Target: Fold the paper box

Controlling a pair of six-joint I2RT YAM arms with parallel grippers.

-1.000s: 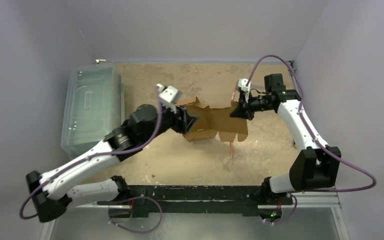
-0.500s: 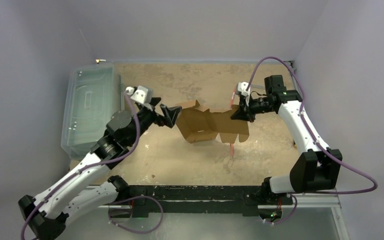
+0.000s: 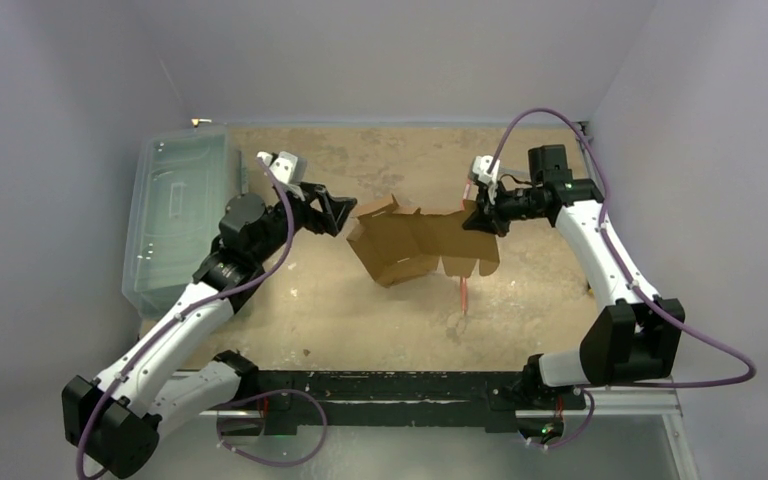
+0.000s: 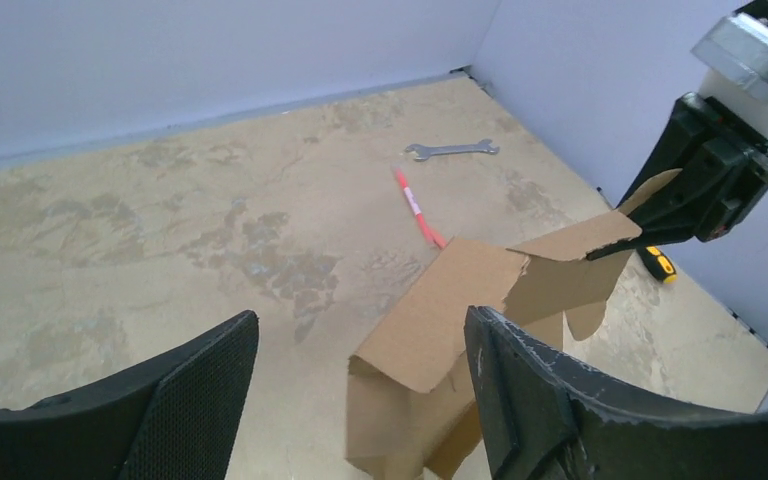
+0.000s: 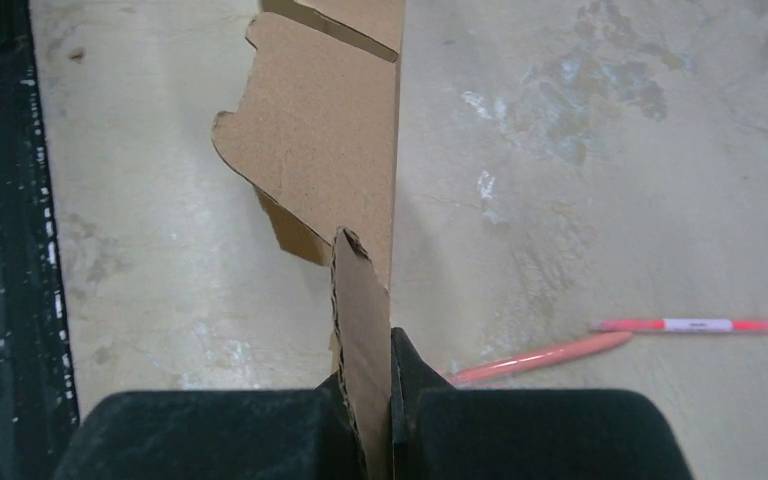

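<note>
**Item:** paper box (image 3: 420, 245), brown corrugated card.

**Location:** mid-worktop (image 3: 360, 320), nearer the far edge than the near one, between my two arms.

**Condition:** part-formed. The left portion has its walls raised into a shallow tray. The right portion is an unfolded panel with its tabs loose. The whole piece sits tilted, its right end lifted.

**Right jaws:** closed on a flap at the box's far right corner. The wrist view shows the corrugated edge (image 5: 360, 300) pinched upright between my pads.

**Left jaws:** spread wide and empty, just beside the box's left end and apart from it. The card (image 4: 430, 340) shows between my fingers (image 4: 520, 390).

**Progress, as I judge it:** about midway at best. Some walls are up. The open panel has yet to fold over, the tabs are untucked, and nothing is locked.

**Also present:**
- clear plastic bin (image 3: 180, 215), along the left edge
- red pen (image 3: 463, 297), on the worktop at the box's near side
- wrench (image 4: 452, 150), beyond the pen, by a worktop corner
</note>
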